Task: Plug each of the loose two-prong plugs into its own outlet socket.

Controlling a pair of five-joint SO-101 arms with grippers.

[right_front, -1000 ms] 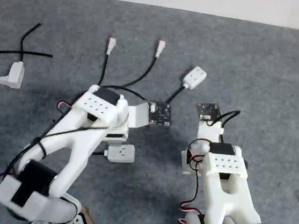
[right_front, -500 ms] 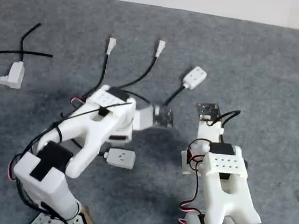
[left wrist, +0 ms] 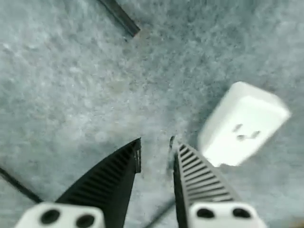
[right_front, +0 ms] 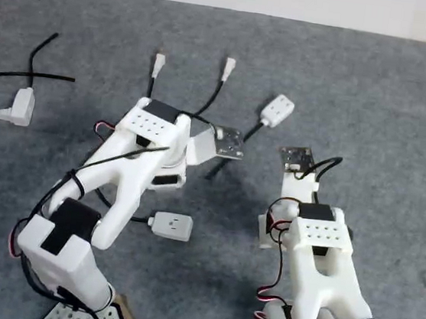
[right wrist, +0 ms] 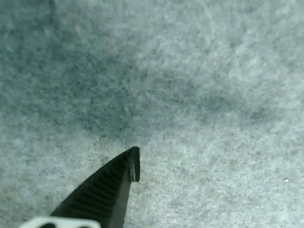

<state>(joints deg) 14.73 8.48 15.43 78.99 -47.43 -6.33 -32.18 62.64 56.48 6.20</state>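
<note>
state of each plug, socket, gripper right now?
left plug: loose on mat, unplugged
right plug: loose on mat, unplugged
far socket: empty
near socket: empty
far-left socket: cannot tell
left gripper: slightly open, empty
right gripper: open, empty

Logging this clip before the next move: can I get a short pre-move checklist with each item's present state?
1. Left gripper empty: ok, nothing sits between its narrowly parted fingers.
2. Plug in hand: not ok. The first plug and the second plug lie loose on the carpet.
3. Socket face readable: ok. The outlet socket lies close beside one finger, slots toward the camera.
4. Right gripper ready: ok. It hangs over carpet.
5. Arms apart: ok, the high view shows carpet between them.
</note>
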